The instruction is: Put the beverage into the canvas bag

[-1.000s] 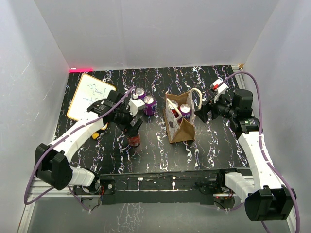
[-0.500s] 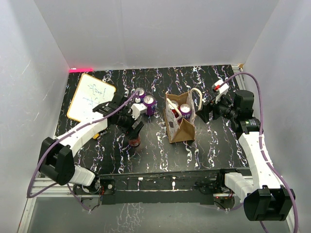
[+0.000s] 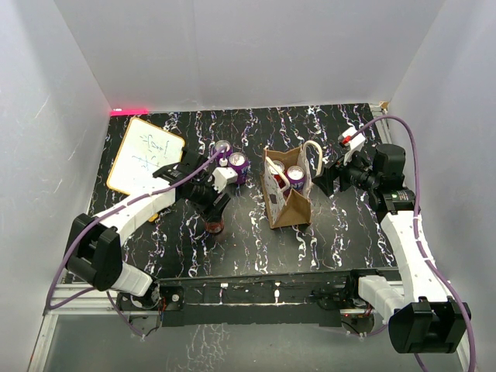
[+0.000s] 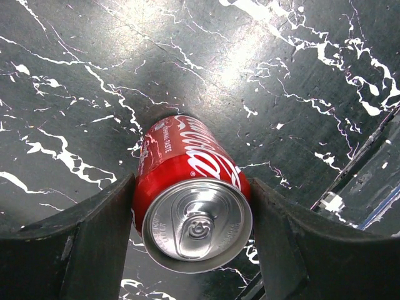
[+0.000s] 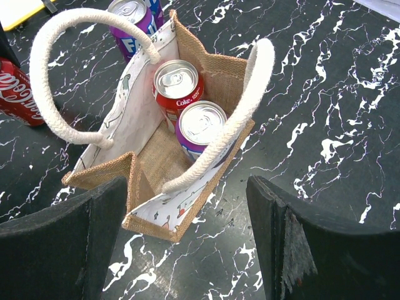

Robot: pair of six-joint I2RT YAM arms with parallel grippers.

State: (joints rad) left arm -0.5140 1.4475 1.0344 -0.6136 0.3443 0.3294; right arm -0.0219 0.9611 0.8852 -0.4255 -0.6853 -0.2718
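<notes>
Bracketing the upright red can (image 4: 187, 172) left of the table's (image 4: 281, 75) centre, the left gripper (image 4: 192, 206), grip uncertain, could tip it if off-centre; the right gripper (image 5: 186, 184) gapes empty beside the canvas bag (image 5: 220, 70).

Purple can (image 5: 129, 9) cropped at top edge behind canvas bag (image 5: 134, 119), red cola can (image 5: 15, 94) cut at left edge, whiteboard (image 3: 143, 155) writing illegible
</notes>
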